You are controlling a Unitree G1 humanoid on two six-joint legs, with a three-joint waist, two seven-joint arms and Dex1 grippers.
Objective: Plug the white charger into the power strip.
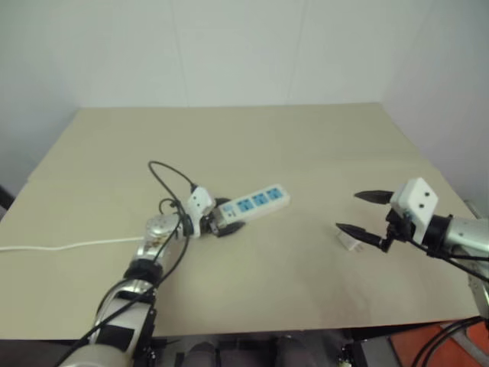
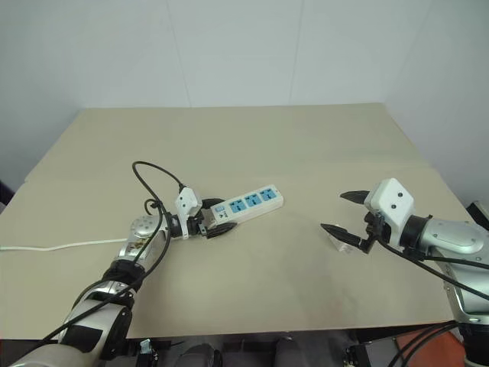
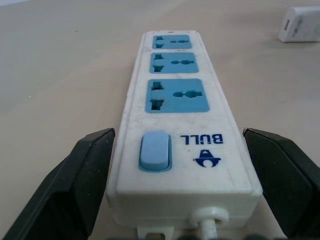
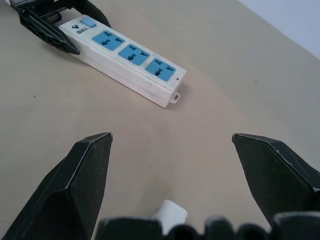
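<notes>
The power strip, a flat white bar with three blue sockets, lies slanted on the tan table. My left gripper is open, with one black finger on each side of the strip's switch end. The left wrist view shows a gap between each finger and the strip. The white charger lies on the table to the right of the strip. My right gripper hovers open well above the charger, with nothing between its fingers. In the right wrist view the charger sits low between the two fingers.
The strip's thin white cord runs off to the table's left edge. A black cable loops above my left wrist. White walls stand behind the table and to its right. Bare tabletop lies between the strip and the charger.
</notes>
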